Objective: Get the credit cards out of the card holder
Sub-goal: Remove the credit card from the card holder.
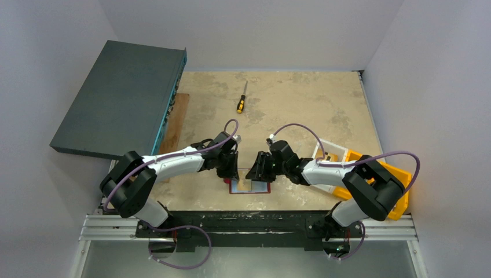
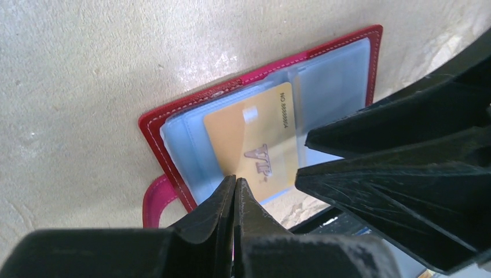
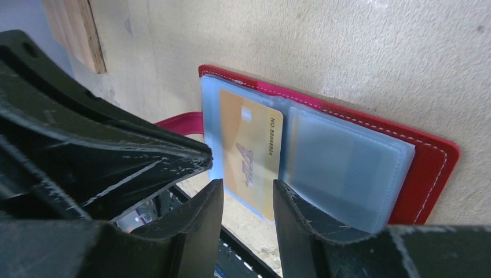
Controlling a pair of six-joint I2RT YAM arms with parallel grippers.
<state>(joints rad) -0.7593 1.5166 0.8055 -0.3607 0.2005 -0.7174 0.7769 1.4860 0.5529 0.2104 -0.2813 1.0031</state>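
The card holder [image 3: 434,156] lay open on the table [image 1: 301,104]; its gold card [image 3: 249,145] ran lengthwise away from my half-open, empty right gripper [image 3: 248,186], just ahead; my left gripper [image 2: 234,184] sat shut at its near edge.

— What will you find at the far end of the table [image 1: 301,110]?
— A screwdriver [image 1: 242,99] with a yellow-and-black handle. It lies alone on the mottled beige top, blade pointing away from you.
— And along the left edge?
— You'll see a large dark teal case [image 1: 118,98], flat, overhanging the far left corner. A wooden board [image 1: 175,121] lies just beside it.
— The right edge?
— Look for a white bin [image 1: 333,143] and an orange bin [image 1: 406,194] side by side, the orange one nearer you.
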